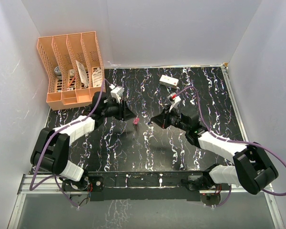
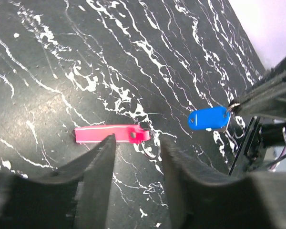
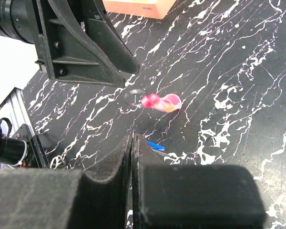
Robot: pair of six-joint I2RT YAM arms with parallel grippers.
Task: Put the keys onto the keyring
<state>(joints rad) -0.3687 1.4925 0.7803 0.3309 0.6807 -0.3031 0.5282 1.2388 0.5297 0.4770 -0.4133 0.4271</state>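
Observation:
The pink key (image 2: 107,134) is in mid-air above the black marbled table, with the thin metal keyring (image 2: 153,146) at its right end. It also shows in the top view (image 1: 136,121) and the right wrist view (image 3: 161,101). My left gripper (image 2: 139,145) is open and empty, well above the table, with its fingertips on either side of the key's ring end. My right gripper (image 3: 134,137) is shut on the blue key (image 2: 209,118), pinching its pale end; it holds the key above the table just right of the pink key. Only a blue sliver (image 3: 155,145) shows in the right wrist view.
An orange file organizer (image 1: 71,67) stands at the back left. A white rectangular box (image 1: 168,81) lies at the back middle. White walls close in the table on three sides. The two grippers (image 1: 130,114) (image 1: 152,120) face each other closely at mid table.

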